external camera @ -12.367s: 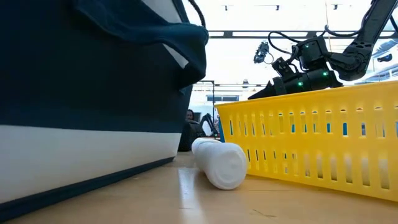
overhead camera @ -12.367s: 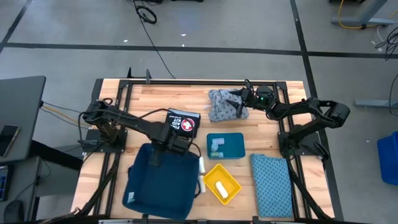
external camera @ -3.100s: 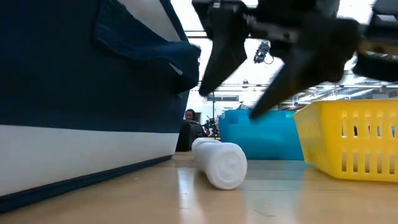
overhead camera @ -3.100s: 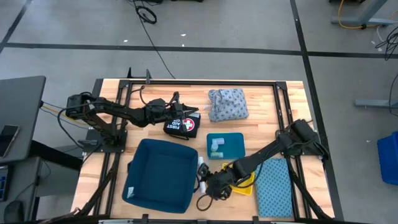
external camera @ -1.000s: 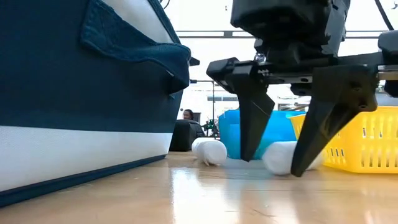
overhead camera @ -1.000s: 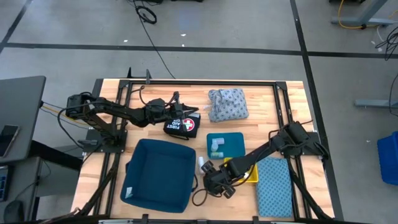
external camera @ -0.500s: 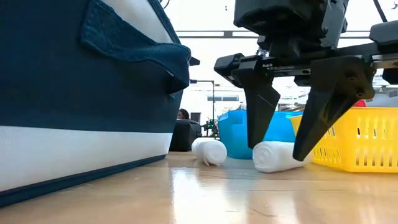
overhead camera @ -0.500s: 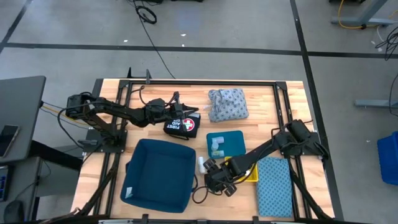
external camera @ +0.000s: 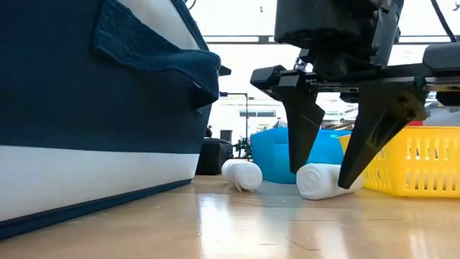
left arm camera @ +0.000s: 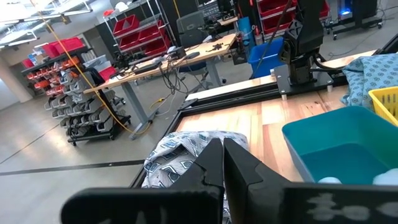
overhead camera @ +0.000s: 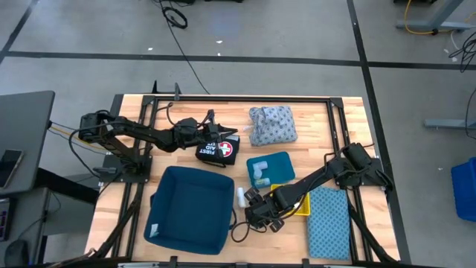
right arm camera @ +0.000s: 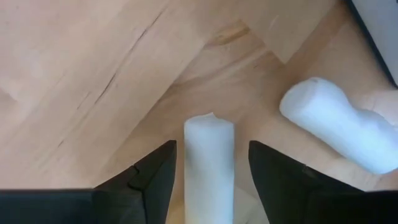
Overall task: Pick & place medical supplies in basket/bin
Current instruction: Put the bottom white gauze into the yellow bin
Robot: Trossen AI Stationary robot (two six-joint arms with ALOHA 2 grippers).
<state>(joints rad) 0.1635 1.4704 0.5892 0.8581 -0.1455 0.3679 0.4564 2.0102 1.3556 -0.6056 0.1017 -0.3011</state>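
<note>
While both arms reach in, writing: black pouch (overhead camera: 220, 149) reads "FIRST AID KIT".
Right hand (external camera: 332, 169): spread, straddling white roll (external camera: 323, 180) on worktop (overhead camera: 186, 119).
Left hand (overhead camera: 210, 135): pressed together, by pouch.
Nearby: second roll (external camera: 242, 175), yellow basket (external camera: 417, 164), navy bin (overhead camera: 190, 211).

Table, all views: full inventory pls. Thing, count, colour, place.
white rolls: 2, white, on the wood between the navy bin and the yellow basket; one lies between the right tool's fingers, the other just beyond it
navy bin: 1, dark blue, front left of the table
yellow basket: 1, yellow, right of the rolls
teal tray: 1, teal, table centre, with small pale items in it
first-aid kit: 1, black with red and white, behind the bin
cloth bundle: 1, grey-blue patterned, back centre
flat cloth: 1, blue patterned, front right
left tool: shut, hovering by the first-aid kit
right tool: open, straddling a roll at table level
</note>
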